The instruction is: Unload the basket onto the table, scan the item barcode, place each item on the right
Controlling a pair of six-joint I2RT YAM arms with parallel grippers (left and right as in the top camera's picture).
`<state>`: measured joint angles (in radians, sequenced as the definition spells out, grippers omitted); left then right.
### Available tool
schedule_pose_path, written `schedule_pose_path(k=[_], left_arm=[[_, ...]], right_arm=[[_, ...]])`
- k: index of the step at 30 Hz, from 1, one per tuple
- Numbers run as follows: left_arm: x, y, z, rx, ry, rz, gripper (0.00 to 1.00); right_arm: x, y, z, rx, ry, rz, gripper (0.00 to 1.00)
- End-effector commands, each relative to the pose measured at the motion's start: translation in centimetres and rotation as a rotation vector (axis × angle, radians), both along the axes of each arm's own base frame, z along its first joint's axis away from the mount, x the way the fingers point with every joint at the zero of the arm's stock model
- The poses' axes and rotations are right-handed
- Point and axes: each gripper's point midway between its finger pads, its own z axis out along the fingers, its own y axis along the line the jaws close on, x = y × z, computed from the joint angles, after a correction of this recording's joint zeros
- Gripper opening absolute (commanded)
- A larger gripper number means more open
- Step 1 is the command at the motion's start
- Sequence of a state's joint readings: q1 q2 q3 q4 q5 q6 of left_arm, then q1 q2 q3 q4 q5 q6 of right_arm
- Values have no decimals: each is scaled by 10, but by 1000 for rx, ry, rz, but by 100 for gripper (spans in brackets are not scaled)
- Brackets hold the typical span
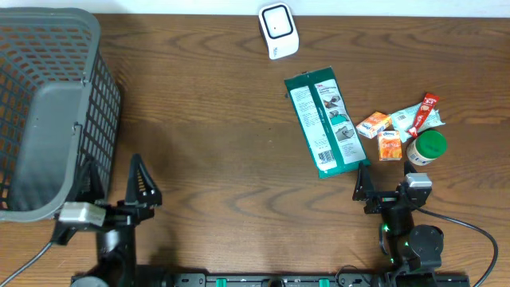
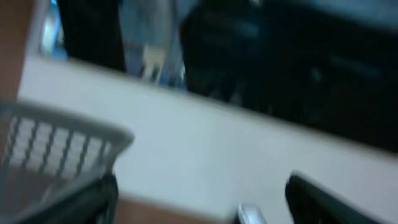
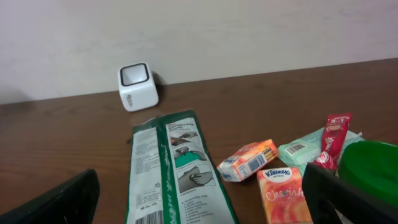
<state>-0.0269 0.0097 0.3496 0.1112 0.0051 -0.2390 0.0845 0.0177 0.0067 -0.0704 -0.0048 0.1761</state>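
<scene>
Right gripper (image 1: pixel 388 190): black fingers spread wide, holding nothing, at the near edge of the grained brown wooden table (image 1: pixel 207 143). Just ahead lies the flat, glossy green-and-white printed packet (image 1: pixel 324 123), its barcode end nearest the fingers. Two small orange tissue packs (image 1: pixel 390 146) and a round green-lidded jar (image 1: pixel 427 147) cluster beside it. The white rounded-cube scanner (image 1: pixel 277 30) stands at the far edge. Left gripper (image 1: pixel 115 187): likewise spread, beside the grey plastic lattice basket (image 1: pixel 103 96).
</scene>
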Motion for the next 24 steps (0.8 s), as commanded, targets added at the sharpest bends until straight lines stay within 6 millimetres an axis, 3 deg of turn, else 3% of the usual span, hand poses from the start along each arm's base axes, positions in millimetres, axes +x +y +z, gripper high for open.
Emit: schedule_pose_path(k=[1,10,16,19,24], left_arm=[[17,-2,-34,-1,17,-12,86],[46,-3,-121,-20,176,-18,87],[50,-3,-165,-16,355,-15,87],[48,-3,-200,-14,497,-14,87],[47,-2,-205,-14,519,-10,87]], right_arm=[[0,0,-1,10,2,-1,99],[0,0,-1,10,2,-1,99],[0,0,-1,10,2,-1,99],[0,0,-1,10,2,-1,99],[0,0,-1,10,2,-1,99]])
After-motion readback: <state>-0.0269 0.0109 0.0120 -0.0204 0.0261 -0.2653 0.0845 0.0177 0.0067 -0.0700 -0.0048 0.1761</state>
